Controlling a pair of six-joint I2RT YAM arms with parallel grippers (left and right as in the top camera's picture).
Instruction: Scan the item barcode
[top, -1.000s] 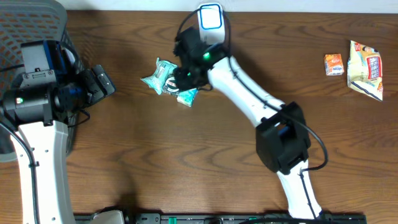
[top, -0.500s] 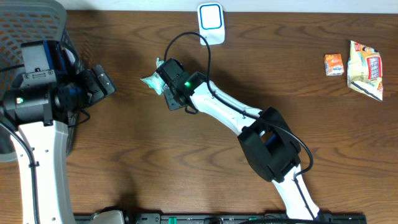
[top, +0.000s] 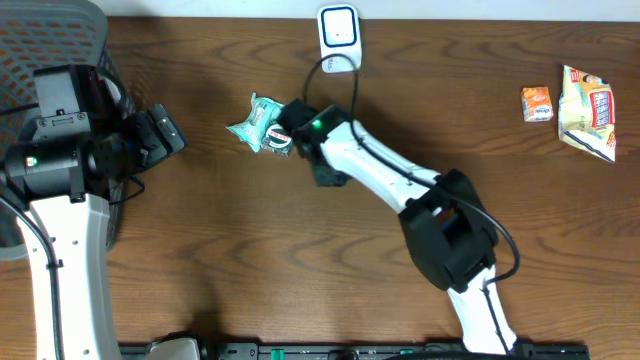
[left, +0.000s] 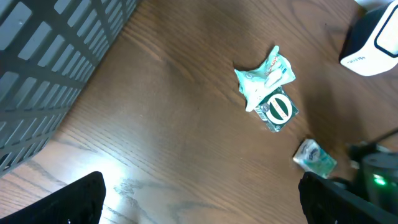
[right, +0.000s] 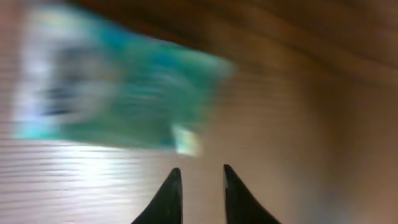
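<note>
Overhead first: my right gripper (top: 290, 132) sits at the cluster of teal packets, just beside the round-logo packet (top: 275, 141) and the crumpled wrapper (top: 252, 118). The scanner (top: 338, 35) stands near the far edge of the table (top: 300, 260), apart from the cluster. My left gripper (top: 160, 135) waits by the basket (top: 50, 40).

Left wrist view: those jaws stand wide and empty. It shows what the overhead hides, a small teal packet (left: 314, 158) lying flat on the wood, touching or nearly touching the right gripper's body.

Right wrist view, badly blurred: the fingers (right: 169, 193) are narrow, bare table between them, nothing held. A teal packet (right: 118, 93) lies ahead of the tips; I can't tell which one.

So the pick isn't made. I think I need wider jaws, the tips straddling one edge of the flat packet, then a firm pinch. I can't see a barcode, so I'd keep the printed faces clear of the fingers before presenting them to the scanner.
</note>
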